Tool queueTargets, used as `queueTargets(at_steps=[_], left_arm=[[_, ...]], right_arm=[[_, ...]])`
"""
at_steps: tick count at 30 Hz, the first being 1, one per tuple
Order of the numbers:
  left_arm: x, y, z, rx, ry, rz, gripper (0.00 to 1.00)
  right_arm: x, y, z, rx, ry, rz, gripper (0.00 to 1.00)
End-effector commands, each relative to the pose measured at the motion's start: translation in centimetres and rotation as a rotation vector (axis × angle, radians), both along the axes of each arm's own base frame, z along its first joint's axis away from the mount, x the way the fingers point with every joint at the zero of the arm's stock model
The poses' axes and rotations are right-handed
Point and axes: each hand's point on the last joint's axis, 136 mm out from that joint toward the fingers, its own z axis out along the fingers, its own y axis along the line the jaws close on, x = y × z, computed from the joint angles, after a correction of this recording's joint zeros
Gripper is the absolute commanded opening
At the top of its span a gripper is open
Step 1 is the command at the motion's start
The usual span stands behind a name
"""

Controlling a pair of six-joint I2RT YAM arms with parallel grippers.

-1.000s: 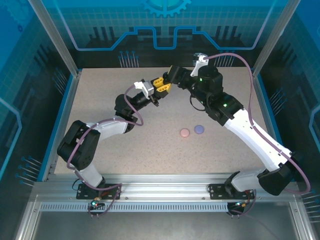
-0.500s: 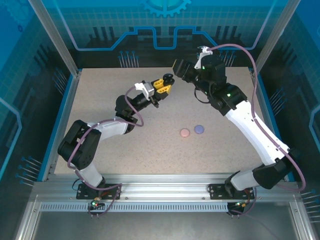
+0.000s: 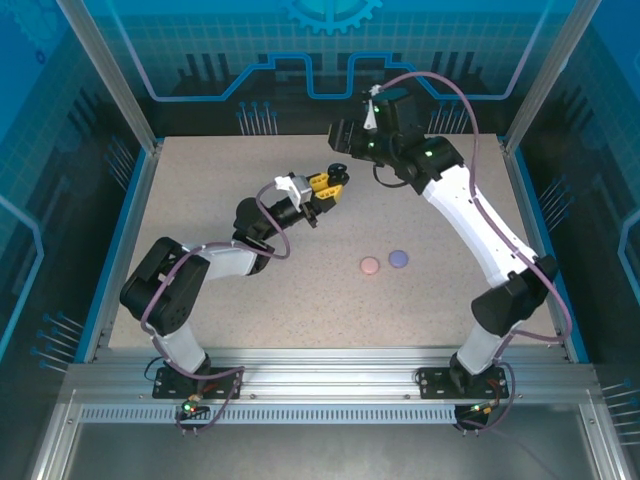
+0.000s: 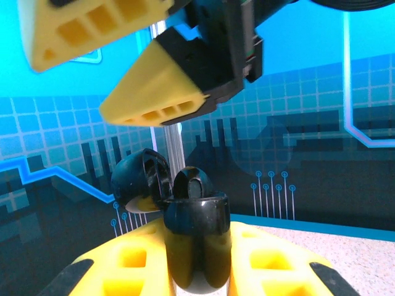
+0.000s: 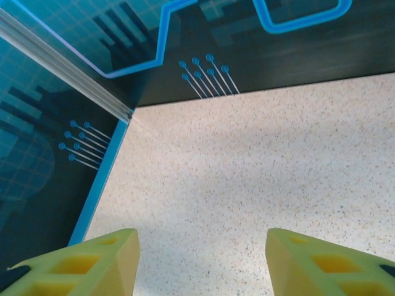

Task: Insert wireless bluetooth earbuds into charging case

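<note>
Top external view: pink case and lilac case lie flat, just beside each other, on the speckled desk, right of centre and well apart from both arms.
Left pincer: mid-rear of the desk, shut tight on the black charging case and holding it up off the surface.
Black charging case: upright between the 2 yellow fingers, lid swung open to the left.
Earbud: clear in the left wrist view. A dark rounded piece sits in the case mouth.
Right pincer: fingers well apart, nothing between them, bare desk below.
Spacing: in the left wrist view the right pincer hangs near, above the open case, not touching it.
</note>
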Motion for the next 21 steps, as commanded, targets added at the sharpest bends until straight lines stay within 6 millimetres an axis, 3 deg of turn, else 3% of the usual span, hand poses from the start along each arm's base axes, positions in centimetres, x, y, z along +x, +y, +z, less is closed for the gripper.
queueTargets(at_steps=[1, 5, 10, 21], left_arm=[[-0.9, -0.3, -0.2, 0.015, -0.039, -0.023, 0.0], [-0.9, -0.3, -0.2, 0.017, -0.041, -0.026, 0.0], [-0.9, -0.3, -0.3, 0.019, -0.041, -0.027, 0.0], [-0.6, -0.2, 0.3, 0.011, -0.05, -0.019, 0.0]], right_arm=[[0.0, 0.6, -1.2, -0.033, 0.055, 0.06, 0.49], [0.7, 1.1, -2.2, -0.061, 0.08, 0.082, 0.32], [1.1, 1.5, -3.1, -0.079, 0.107, 0.106, 0.17], [0.3, 1.7, -3.6, -0.078, 0.128, 0.143, 0.09]])
